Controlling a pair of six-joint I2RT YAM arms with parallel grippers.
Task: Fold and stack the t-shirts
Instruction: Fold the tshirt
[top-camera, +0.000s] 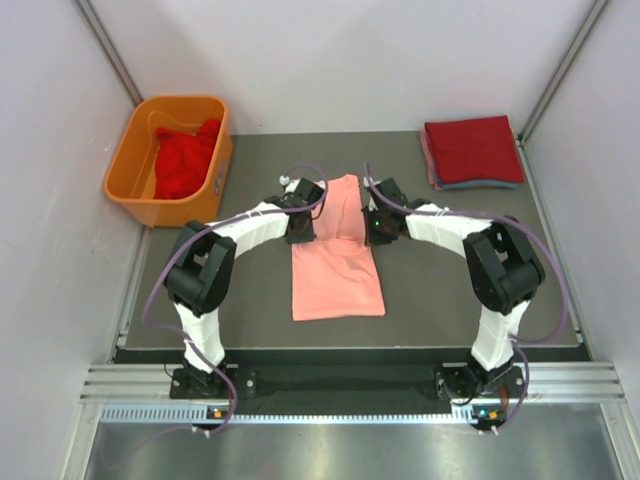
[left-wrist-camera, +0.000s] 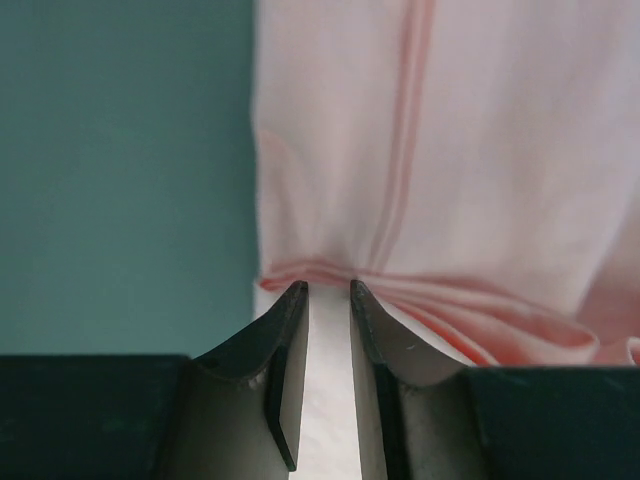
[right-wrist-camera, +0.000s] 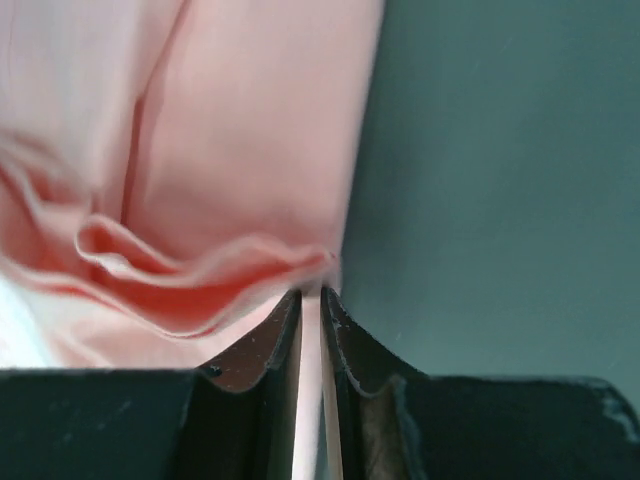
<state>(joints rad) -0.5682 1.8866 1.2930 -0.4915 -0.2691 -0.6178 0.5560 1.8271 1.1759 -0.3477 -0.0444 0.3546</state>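
— Where did the salmon-pink t-shirt (top-camera: 338, 265) lie?
— In the middle of the worktop (top-camera: 440, 290), between the two arms. It ran lengthwise from the far side towards the near edge, and its far part was narrower than its near part.
— And the grippers?
— The right gripper (right-wrist-camera: 312, 292) was at the shirt's right edge, its jaws almost together, pinching a thin layer of the pink cloth, which bunched in folds at the tips. The left gripper (left-wrist-camera: 328, 288) was at the left edge, its jaws a little apart. Cloth gathered against its fingertips (left-wrist-camera: 290, 300), but I could not tell whether it gripped it.
— The other tees?
— A stack of folded t-shirts (top-camera: 470, 150), red on top, lay at the far right corner. A crumpled red t-shirt (top-camera: 185, 160) sat in the orange tub (top-camera: 130, 165) at the far left corner.
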